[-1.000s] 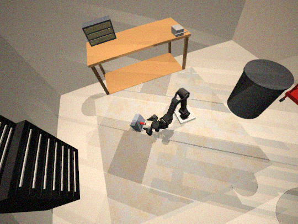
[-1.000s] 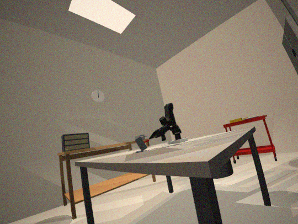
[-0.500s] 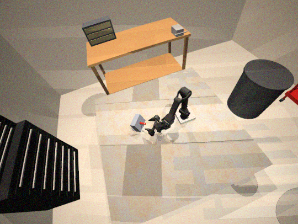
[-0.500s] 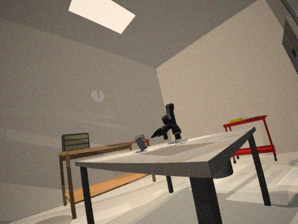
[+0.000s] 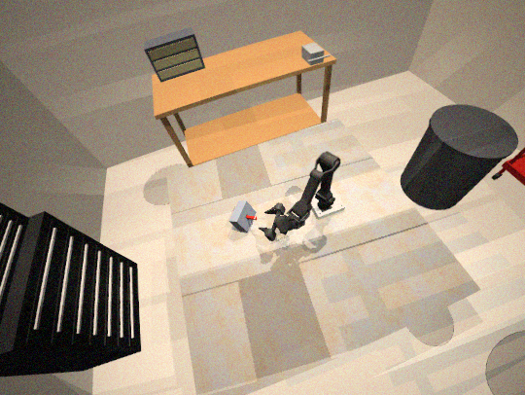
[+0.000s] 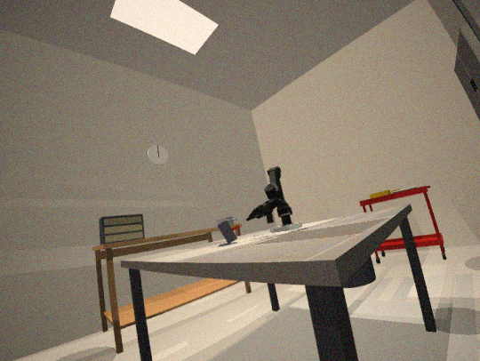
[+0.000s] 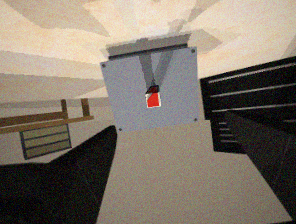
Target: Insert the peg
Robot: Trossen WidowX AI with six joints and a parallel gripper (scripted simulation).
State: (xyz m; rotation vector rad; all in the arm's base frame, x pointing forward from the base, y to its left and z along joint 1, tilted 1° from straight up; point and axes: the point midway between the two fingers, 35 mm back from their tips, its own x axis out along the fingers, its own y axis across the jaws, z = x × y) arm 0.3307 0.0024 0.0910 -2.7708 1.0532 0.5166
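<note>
One red peg [image 5: 251,217] [image 7: 153,99] stands out from the face of the one blue-grey sloped panel [image 5: 242,216] [image 6: 228,231] [image 7: 135,107], its inner end in the one hole, its outer end free and pointing toward the arm; how deep it sits I cannot tell. The panel shows four small dark dots, one at each corner of its face; it leans on the worktop [image 5: 219,253] [image 6: 249,255], which also carries the one black arm [image 5: 309,192] [image 6: 276,188] on its one white base plate [image 5: 335,209] [image 6: 276,229].

The arm has one pincer [image 5: 267,222] [image 6: 249,219] [image 7: 169,123] with two black fingers; these are spread wide with nothing between them, and the pincer is apart from the peg, facing it and the panel; in the wrist view one finger shows at each side, with the peg's one squarish end between and beyond them.

Around the worktop are one wooden bench [image 5: 243,70] [image 6: 178,239] with one lower shelf, one drawer unit of three drawers [image 5: 176,55] [image 6: 122,228] [image 7: 46,141] and one small grey box [image 5: 312,53] on its top; one large dark bin [image 5: 449,158]; one red cart [image 5: 517,167] [image 6: 406,195] with two levels; one round clock [image 6: 157,154] on the wall; one bright ceiling panel [image 6: 164,22] above.
</note>
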